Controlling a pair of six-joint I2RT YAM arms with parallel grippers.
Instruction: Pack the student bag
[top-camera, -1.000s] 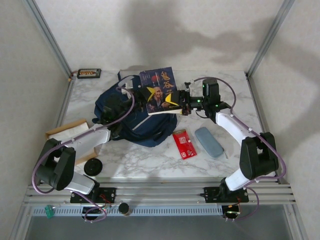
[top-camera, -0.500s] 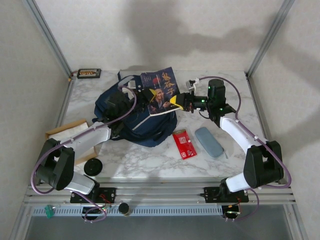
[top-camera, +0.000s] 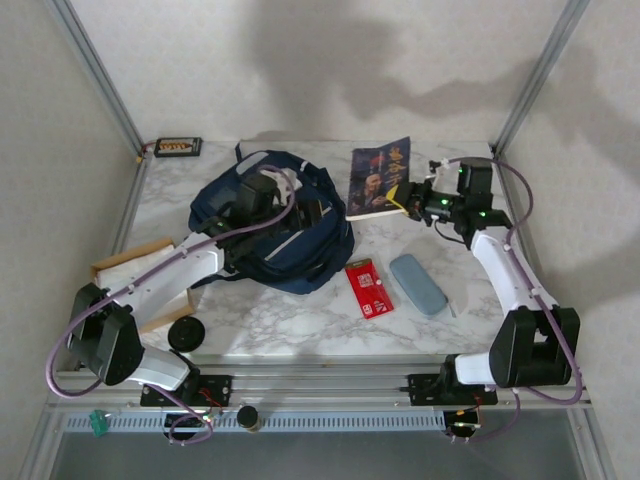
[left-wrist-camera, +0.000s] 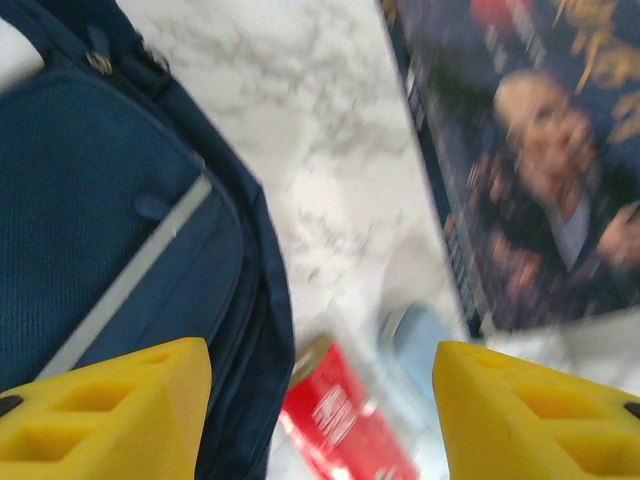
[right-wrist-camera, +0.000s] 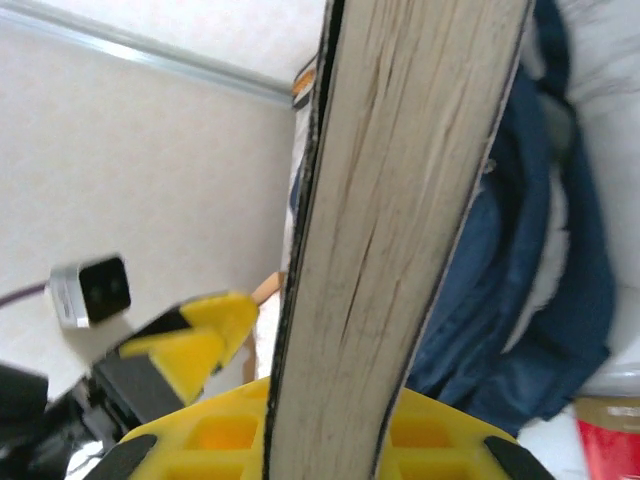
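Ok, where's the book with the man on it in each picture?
Top external: book, right of the student bag, gripped by the right end effector.
Left wrist: book at upper right, cover showing.
Right wrist: book down the middle, page edges facing the camera.
Shared landmark: the navy student bag.

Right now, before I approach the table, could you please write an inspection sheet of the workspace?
Surface: marble-pattern table, no spills seen.
Job's things: navy backpack lying left of centre; book to its right, not in it.
Clutter: red packet, grey-blue case, cardboard box, black round thing.
Grippers: left gripper, jaws open, empty, by the backpack's edge; right gripper, jaws shut on the book.
Cables: purple cables run along both arms, looping loosely.
Surroundings: pale walls, metal frame posts; black device at the back left, green thing and small black round thing by the front rail.
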